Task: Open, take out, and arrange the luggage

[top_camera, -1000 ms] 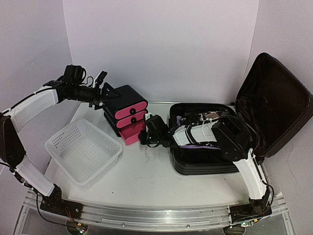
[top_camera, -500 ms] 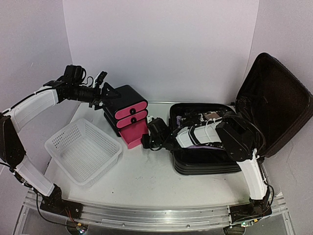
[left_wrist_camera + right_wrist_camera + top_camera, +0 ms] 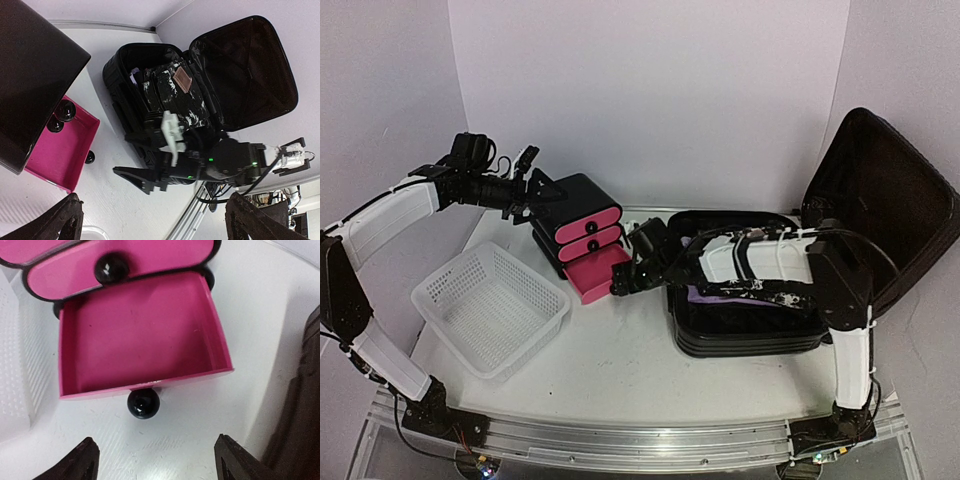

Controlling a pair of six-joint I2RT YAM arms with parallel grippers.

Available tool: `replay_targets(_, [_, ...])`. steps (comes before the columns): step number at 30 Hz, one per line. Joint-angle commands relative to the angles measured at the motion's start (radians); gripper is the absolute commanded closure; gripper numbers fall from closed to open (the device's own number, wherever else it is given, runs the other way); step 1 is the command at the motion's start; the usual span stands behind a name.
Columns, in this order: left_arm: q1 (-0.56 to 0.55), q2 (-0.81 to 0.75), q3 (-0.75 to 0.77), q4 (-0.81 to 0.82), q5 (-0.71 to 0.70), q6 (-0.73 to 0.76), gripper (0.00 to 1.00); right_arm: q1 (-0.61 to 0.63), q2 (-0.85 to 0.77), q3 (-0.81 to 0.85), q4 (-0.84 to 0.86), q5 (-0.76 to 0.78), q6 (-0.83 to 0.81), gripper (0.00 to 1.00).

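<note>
The luggage [image 3: 750,325] lies open at the right of the table, its lid [image 3: 885,205] standing up. Inside the luggage [image 3: 120,70] sits a black-and-white patterned bag [image 3: 172,97]. My right gripper [image 3: 623,281] is low over the table to its left, open, just in front of the pulled-out pink drawer [image 3: 588,272]. In the right wrist view the right gripper [image 3: 157,460] has the drawer's black knob [image 3: 143,403] a short way ahead of its fingertips, untouched. My left gripper [image 3: 532,185] hovers open at the back of the drawer box [image 3: 575,215]; the left gripper [image 3: 155,220] holds nothing.
A white mesh basket [image 3: 490,305] stands at the front left beside the drawer box. The box's two upper pink drawers [image 3: 588,230] are closed. The bottom drawer [image 3: 140,335] is empty. The luggage wall [image 3: 300,410] is close on the right gripper's right.
My right gripper has opened wide and let go of the drawer knob, and its arm has lifted and stretched out. The left arm has not moved.
</note>
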Motion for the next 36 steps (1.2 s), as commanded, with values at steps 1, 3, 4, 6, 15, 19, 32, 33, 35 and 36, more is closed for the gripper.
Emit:
replay_targets(1, [-0.001,-0.03,0.004,0.047,0.021,0.006,0.01,0.007,-0.228,-0.007,-0.102,0.121,-0.121,0.15])
replay_targets(3, [-0.001,-0.034,0.001,0.047,0.008,0.011,0.01,0.002,-0.276,-0.018,-0.155,0.197,-0.171,0.11])
replay_targets(4, [0.0,-0.032,0.001,0.047,0.006,0.011,0.01,-0.006,-0.295,-0.016,-0.193,0.237,-0.186,0.09])
replay_targets(6, [0.0,-0.02,0.002,0.047,0.015,0.006,0.01,-0.044,-0.323,-0.008,-0.265,0.282,-0.2,0.08])
replay_targets(15, [-0.003,-0.016,0.002,0.049,0.021,0.005,0.01,-0.373,-0.421,0.017,-0.571,0.174,-0.137,0.02])
replay_targets(19, [-0.005,-0.022,0.001,0.049,0.015,0.007,0.01,-0.482,-0.438,0.019,-0.641,0.119,-0.184,0.02])
replay_targets(32, [-0.006,-0.013,0.003,0.049,0.025,0.002,0.0,-0.677,-0.35,0.063,-0.671,-0.165,-0.286,0.02])
replay_targets(33, [-0.006,-0.016,0.003,0.049,0.024,0.004,0.0,-0.678,-0.343,0.065,-0.671,-0.16,-0.293,0.02])
replay_targets(35, [-0.007,-0.019,0.001,0.049,0.013,0.009,0.0,-0.679,-0.331,0.071,-0.671,-0.154,-0.303,0.02])
replay_targets(36, [-0.007,-0.019,0.001,0.049,0.012,0.01,0.01,-0.678,-0.325,0.076,-0.671,-0.159,-0.308,0.02])
